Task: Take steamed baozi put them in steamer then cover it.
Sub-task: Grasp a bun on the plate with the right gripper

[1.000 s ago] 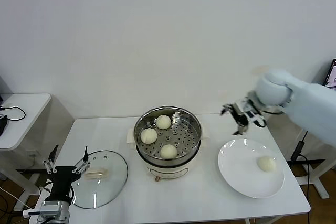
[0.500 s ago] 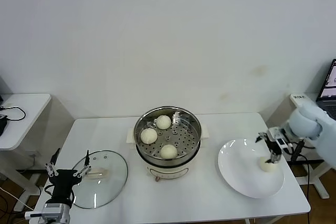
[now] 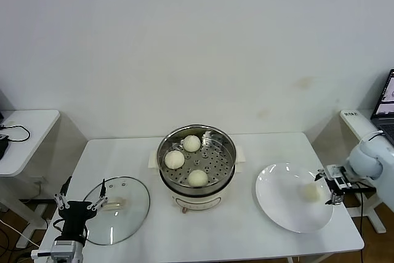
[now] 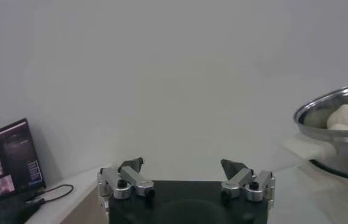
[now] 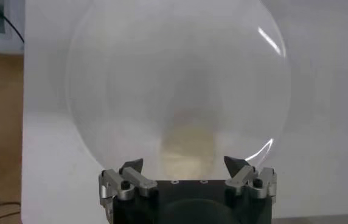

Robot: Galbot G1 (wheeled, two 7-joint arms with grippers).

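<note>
My right pincer (image 3: 330,188) hangs spread at the plate (image 3: 283,210) edge, the last baozi (image 3: 309,191) just beside its tips, ungripped. Three baozi (image 3: 197,178) sit in the steamer (image 3: 196,159), well off. My left pincer (image 3: 80,204) waits spread, the cover (image 3: 123,210) below and to its right.

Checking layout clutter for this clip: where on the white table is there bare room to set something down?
Bare tabletop runs along the near edge between the round clear glass lid and the flat white plate, in front of the round steel steamer. The far strip behind the steamer is free too. The plate's right edge is crowded by the open right claw.
</note>
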